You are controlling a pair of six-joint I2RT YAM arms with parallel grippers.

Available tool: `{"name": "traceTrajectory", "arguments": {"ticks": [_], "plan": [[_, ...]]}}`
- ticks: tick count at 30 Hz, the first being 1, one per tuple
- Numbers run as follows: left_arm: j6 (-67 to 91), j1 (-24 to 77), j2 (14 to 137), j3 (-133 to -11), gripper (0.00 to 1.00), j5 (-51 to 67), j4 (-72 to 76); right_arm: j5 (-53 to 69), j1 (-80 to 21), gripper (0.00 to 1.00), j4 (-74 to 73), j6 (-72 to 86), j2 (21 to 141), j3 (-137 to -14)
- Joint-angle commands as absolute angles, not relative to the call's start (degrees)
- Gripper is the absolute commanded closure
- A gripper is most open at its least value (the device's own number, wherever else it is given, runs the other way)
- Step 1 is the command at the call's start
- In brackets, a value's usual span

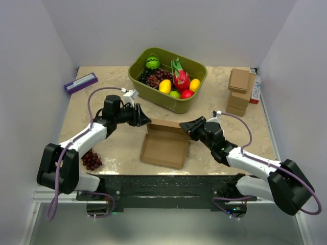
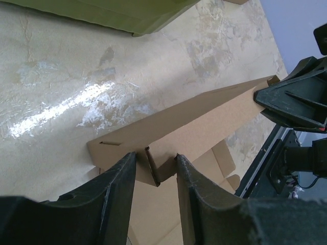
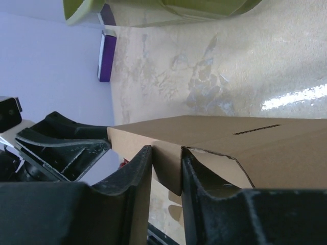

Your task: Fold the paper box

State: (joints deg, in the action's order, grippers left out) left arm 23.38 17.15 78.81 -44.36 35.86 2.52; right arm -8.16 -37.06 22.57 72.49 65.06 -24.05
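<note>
— Left jaws?
— Closing on the paper box, at the left end of its raised rear flap. The card sits between the fingers.
— Right jaws?
— Closing the same way on the flap's right end, facing the left jaws along it. The rest of the box lies flat on the bench, between both jaws, just to their near side

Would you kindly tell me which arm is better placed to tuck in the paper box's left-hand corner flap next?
Left, probably: the left claw is closing on that corner of the paper box, while the right claw is closing on the opposite corner.
</note>
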Motion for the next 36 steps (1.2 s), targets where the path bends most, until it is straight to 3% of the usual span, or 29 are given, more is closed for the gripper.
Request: {"name": "traceTrajectory", "arguments": {"ticks": [1,4,6,10,14,18,21,24,28,36], "plan": [[23.1,17.6,79.0,-43.9,0.59,37.4,3.3,-11.1,-37.0,0.73,26.6,75.4,65.4,-23.0],[23.1,17.6,79.0,-43.9,0.59,37.1,3.3,-12.6,-37.0,0.76,26.2,75.4,63.9,-22.1],[23.1,17.6,79.0,-43.9,0.59,36.8,3.2,-13.0,-37.1,0.72,24.4,74.1,62.4,-22.2],[23.1,17.6,79.1,-44.0,0.59,35.9,2.9,-15.5,-37.0,0.38,16.1,68.7,57.8,-24.3],[23.2,17.6,79.2,-44.0,0.60,35.3,2.6,-16.8,-37.0,0.29,8.4,63.2,49.9,-23.3],[23.2,17.6,79.4,-44.0,0.60,35.2,2.6,-15.6,-37.2,0.31,2.6,60.6,42.1,-20.0],[23.1,17.6,79.5,-44.0,0.60,35.1,2.7,-15.5,-37.9,0.40,0.2,57.7,39.6,-19.3],[23.2,17.6,79.4,-44.0,0.60,35.2,2.8,-16.1,-38.9,0.54,-1.0,55.6,42.9,-20.9],[23.2,17.6,79.5,-44.0,0.60,35.2,2.8,-17.3,-40.1,0.64,-0.2,54.3,50.7,-23.4],[23.1,17.7,79.5,-44.0,0.60,35.2,2.8,-24.5,-40.9,0.64,6.2,53.7,59.9,-23.6]]}}
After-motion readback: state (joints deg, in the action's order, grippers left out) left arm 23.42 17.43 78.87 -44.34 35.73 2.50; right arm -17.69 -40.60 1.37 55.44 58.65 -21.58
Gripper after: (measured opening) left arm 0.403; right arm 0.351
